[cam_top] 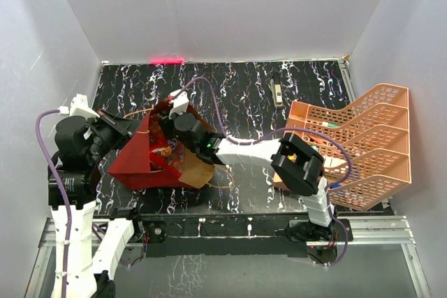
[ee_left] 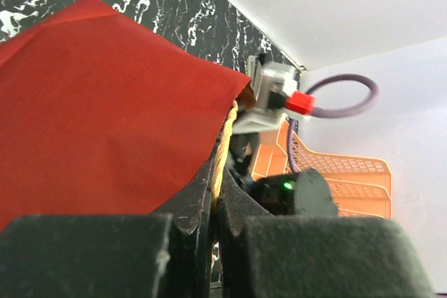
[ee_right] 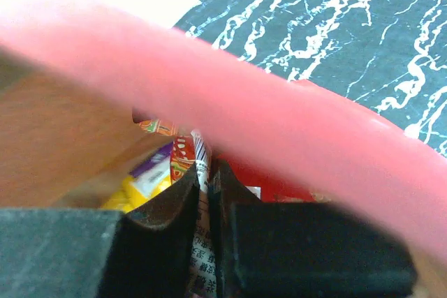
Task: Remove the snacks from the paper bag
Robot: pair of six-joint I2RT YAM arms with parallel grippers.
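The left claw (ee_left: 215, 193) sits at the bottom of the frame, its two black fingers (ee_left: 190, 204) squeezed tight on a thin tan cord handle (ee_left: 225, 141). The cord runs up to the edge of the big red paper bag (ee_left: 105, 102), which fills the left side. Behind the bag, at the upper left, is the black worktop (ee_left: 167, 5) with white squiggles. In the middle is a grey box (ee_left: 269, 92) with a red plug (ee_left: 300, 102) and a purple cable (ee_left: 349, 95). Below it a green light (ee_left: 286, 185) glows on a black round part (ee_left: 307, 197). An orange tray (ee_left: 349, 179) with holes stands at the right, against the white wall (ee_left: 335, 5).
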